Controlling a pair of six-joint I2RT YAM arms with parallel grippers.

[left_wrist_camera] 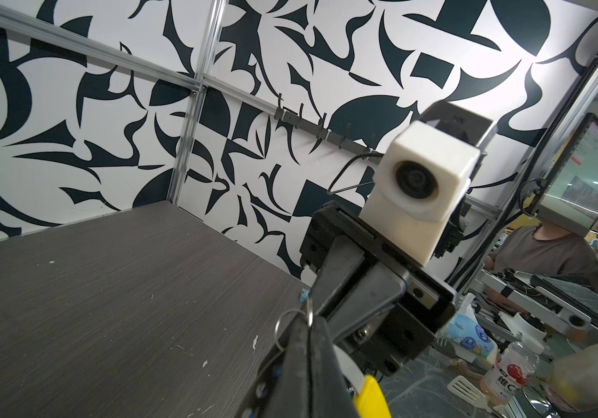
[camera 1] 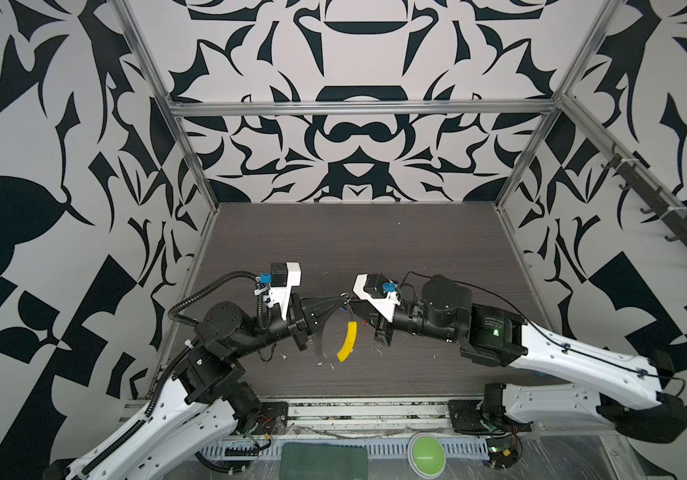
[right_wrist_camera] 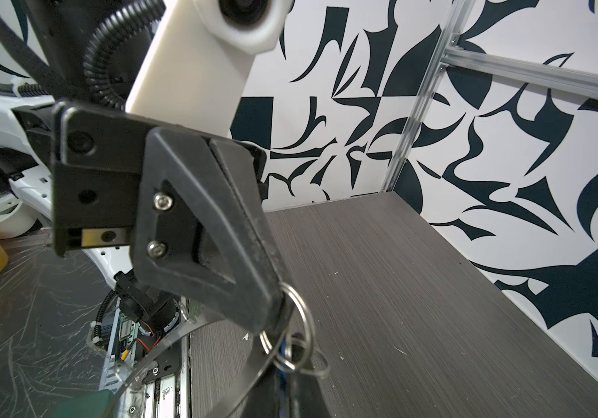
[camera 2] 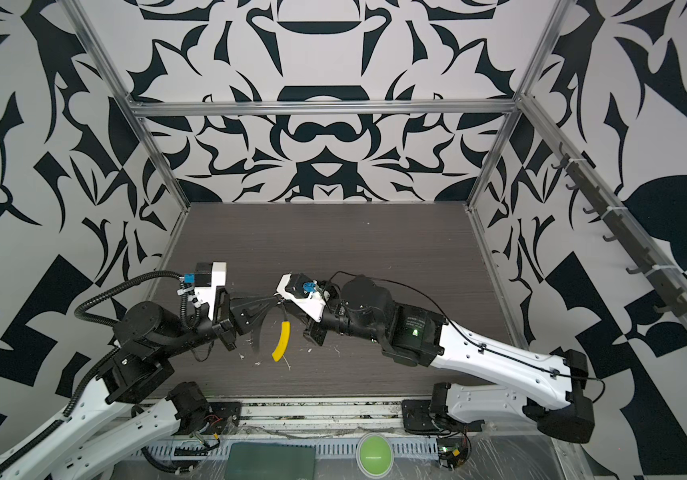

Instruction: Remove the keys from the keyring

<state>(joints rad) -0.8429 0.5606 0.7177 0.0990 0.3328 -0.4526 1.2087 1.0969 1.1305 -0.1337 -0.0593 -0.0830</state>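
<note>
**Keyring hangs between your two jaws, above the table**

Your keyring (camera 2: 282, 338) dangles clear of the table (camera 1: 375, 249), with its yellow sleeve (camera 1: 348, 340) curving down below both jaws. The left jaws are pressed together, pinching a small split ring (right_wrist_camera: 303, 300) at the loop's top. The right jaws are also pressed together and meet them tip to tip. You cannot tell what they grip. No keys show among the rings.

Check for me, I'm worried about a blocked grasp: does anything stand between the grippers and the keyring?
Nothing visible does. Left gripper and right gripper meet, fingers closed, at the split rings of the keyring.
</note>
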